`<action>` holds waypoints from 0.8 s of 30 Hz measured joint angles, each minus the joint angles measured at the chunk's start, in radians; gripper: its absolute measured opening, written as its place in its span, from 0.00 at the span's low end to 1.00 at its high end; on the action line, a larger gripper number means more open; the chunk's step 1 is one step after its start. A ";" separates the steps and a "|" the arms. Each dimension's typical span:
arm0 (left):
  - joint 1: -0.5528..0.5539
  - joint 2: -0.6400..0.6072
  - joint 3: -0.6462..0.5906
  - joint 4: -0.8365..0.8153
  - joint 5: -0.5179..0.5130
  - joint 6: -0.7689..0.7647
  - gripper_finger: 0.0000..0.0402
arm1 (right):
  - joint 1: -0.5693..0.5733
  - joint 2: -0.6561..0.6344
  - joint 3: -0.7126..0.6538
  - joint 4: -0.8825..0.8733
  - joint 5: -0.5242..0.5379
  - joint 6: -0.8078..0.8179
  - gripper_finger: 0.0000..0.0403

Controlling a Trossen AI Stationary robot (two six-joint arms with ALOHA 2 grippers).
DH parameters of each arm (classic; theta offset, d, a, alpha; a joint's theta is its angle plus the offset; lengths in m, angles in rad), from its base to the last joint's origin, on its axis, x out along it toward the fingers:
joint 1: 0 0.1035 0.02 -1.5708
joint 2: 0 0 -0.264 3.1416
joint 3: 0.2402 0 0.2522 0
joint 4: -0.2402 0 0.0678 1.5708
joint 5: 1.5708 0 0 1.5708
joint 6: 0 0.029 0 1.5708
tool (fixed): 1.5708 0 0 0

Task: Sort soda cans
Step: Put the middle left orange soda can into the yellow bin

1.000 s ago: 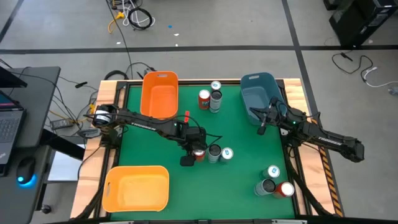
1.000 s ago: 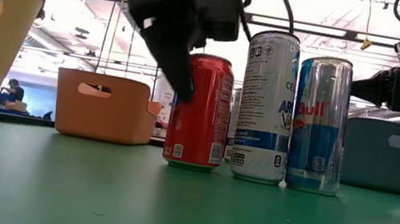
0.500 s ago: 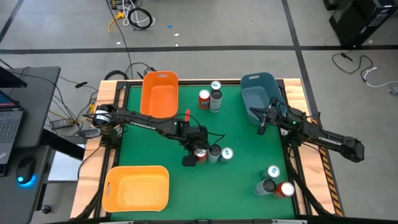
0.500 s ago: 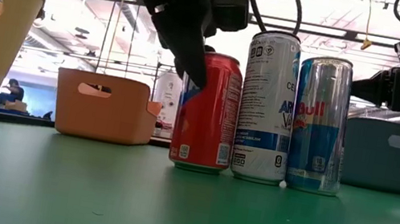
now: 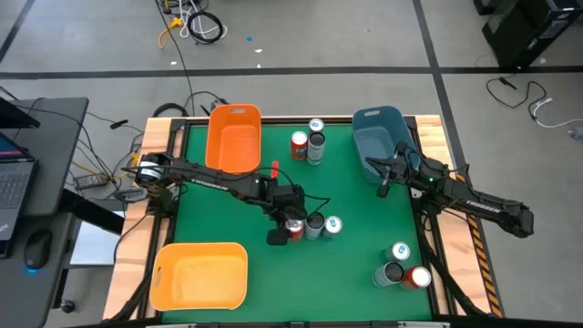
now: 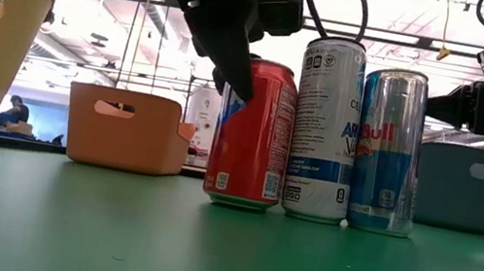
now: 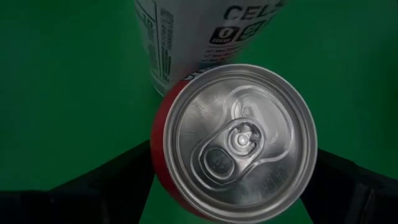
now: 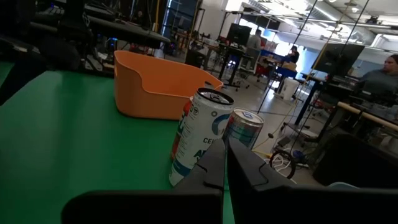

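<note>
A red soda can (image 6: 252,132) stands upright on the green table, first in a row with a white can (image 6: 326,130) and a silver-blue can (image 6: 387,150). My left gripper (image 7: 233,155) hangs over the red can (image 5: 293,228), open, with one dark finger on each side of its silvery top (image 7: 239,143). My right gripper (image 8: 225,163) is shut and holds nothing; it waits level beside the blue bin (image 5: 381,137) at the table's right. Three more cans (image 5: 310,141) stand at the far edge and another three (image 5: 401,266) near the right corner. My left gripper straddles the red can's upper part, coming from above on a slant from the table's left. One finger (image 6: 227,59) lies against the can's side wall (image 6: 235,90) just under the rim. Whether the other finger (image 7: 354,186) touches the can cannot be told. The can's base is on the table.
An orange bin (image 5: 234,137) sits at the far left and a yellow bin (image 5: 200,273) at the near left corner. The white can stands close against the red one on its right. Open green table lies between the can groups.
My left gripper has shifted a little toward the table's right and up, around the red can. The red can has slid along the table with it, toward the white can and slightly toward the near edge, staying upright.
</note>
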 joint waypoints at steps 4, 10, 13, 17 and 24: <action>0.000 -0.001 0.001 -0.017 -0.001 0.000 0.87 | 0.000 0.000 0.000 0.000 0.000 0.000 0.02; 0.000 -0.007 0.001 -0.035 0.014 0.004 0.87 | 0.000 0.000 0.000 0.000 0.000 0.000 0.02; 0.000 -0.010 0.001 -0.050 0.006 0.005 0.83 | 0.000 0.000 0.000 0.000 0.000 0.000 0.02; -0.001 -0.010 0.003 -0.056 -0.017 0.008 0.73 | 0.000 0.000 0.000 0.001 0.000 0.000 0.02; -0.001 -0.017 0.003 -0.100 -0.034 0.030 0.73 | 0.000 0.000 0.000 0.001 0.000 0.000 0.02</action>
